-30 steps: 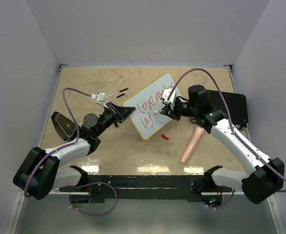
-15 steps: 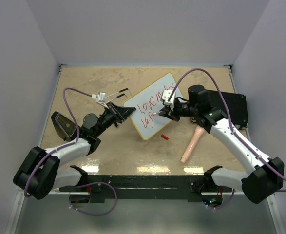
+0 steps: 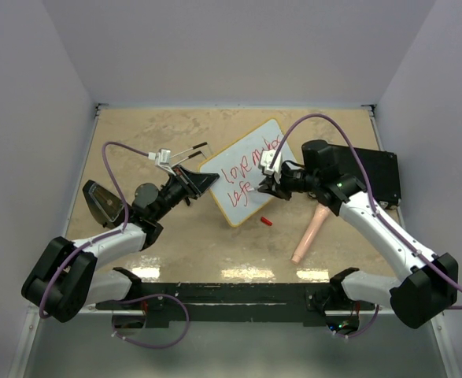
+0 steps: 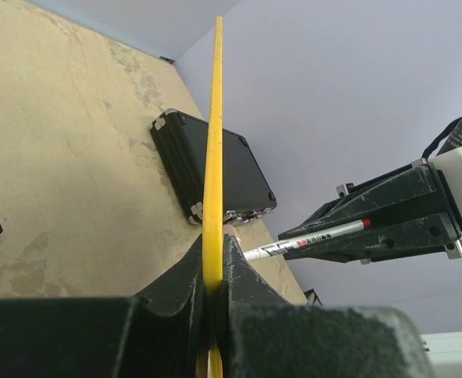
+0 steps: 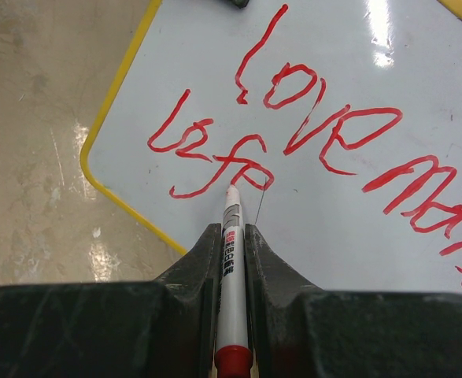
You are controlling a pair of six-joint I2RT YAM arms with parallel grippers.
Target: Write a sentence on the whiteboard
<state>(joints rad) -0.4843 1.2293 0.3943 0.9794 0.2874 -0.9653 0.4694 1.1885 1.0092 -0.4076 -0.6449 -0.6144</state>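
Observation:
The whiteboard (image 3: 250, 203) is tilted, its left edge raised, and my left gripper (image 3: 203, 180) is shut on that edge. In the left wrist view the thin yellow rim (image 4: 213, 142) runs up from between the shut fingers of the left gripper (image 4: 213, 264). My right gripper (image 5: 231, 228) is shut on a white marker (image 5: 231, 268) with a red end. The marker tip touches the board at the end of the lower line of the red sentence (image 5: 317, 126), which reads roughly "love make" over "life". In the top view the right gripper (image 3: 260, 187) is over the board's lower middle.
A black case (image 3: 374, 175) lies at the right behind the right arm. A red marker cap (image 3: 267, 221) and a pink tube-like object (image 3: 309, 230) lie on the table near the board. A dark object (image 3: 101, 201) sits at the left. Walls close three sides.
My right gripper has shifted slightly with the marker along the lower line of writing. The left arm and the board have not moved.

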